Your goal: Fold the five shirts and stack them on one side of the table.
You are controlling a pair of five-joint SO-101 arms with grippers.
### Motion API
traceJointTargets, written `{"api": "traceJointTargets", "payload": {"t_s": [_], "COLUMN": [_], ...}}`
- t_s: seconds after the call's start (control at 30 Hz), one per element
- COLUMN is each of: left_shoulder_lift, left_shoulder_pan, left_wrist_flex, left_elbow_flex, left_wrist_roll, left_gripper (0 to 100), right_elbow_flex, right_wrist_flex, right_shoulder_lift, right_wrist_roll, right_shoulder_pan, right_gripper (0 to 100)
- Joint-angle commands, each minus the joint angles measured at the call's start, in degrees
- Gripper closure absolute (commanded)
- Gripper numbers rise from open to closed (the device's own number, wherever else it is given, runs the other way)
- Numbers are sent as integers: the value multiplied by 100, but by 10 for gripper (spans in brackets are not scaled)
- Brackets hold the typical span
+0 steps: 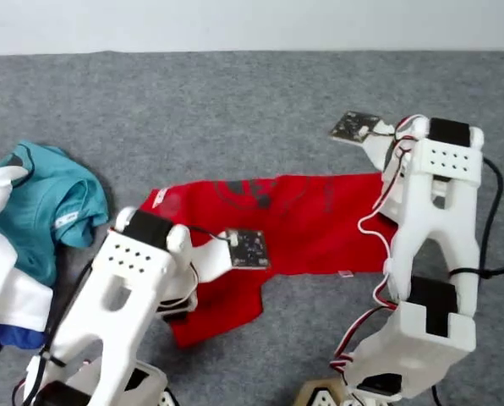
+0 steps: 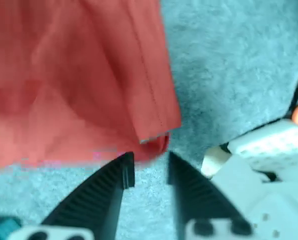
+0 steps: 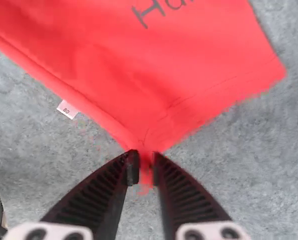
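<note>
A red shirt (image 1: 303, 224) lies spread across the middle of the grey carpet, with dark print on its chest and one part folded toward the near side. My right gripper (image 3: 145, 162) is shut on a hem corner of the red shirt (image 3: 139, 65), and red cloth shows between its black fingers. My left gripper (image 2: 149, 162) stands open over the carpet, its fingertips a little apart, right at another hem corner of the red shirt (image 2: 79, 75). The carpet shows in the gap between the fingers.
A heap of other shirts sits at the left edge: a teal one (image 1: 53, 199), a white one (image 1: 2, 271) and a bit of blue (image 1: 15, 337). A small white label (image 3: 66, 109) sticks out of the red shirt's side seam. Bare carpet (image 1: 235, 110) lies beyond the shirt.
</note>
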Motion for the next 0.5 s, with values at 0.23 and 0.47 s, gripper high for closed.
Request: {"api": "traceJointTargets", "payload": {"t_s": [0.23, 0.47], "left_shoulder_lift": [-756, -659], "left_shoulder_pan": [-149, -1231], "left_wrist_flex": [141, -1284], "left_elbow_flex": [-127, -787], "left_wrist_roll": [510, 1046], "left_gripper": [808, 872], "right_elbow_flex": [-79, -70], "right_wrist_flex": [-13, -655], "right_shoulder_lift": [-646, -611], "right_wrist_roll": [44, -79], "right_shoulder_pan": [303, -295], "right_gripper": [753, 925]}}
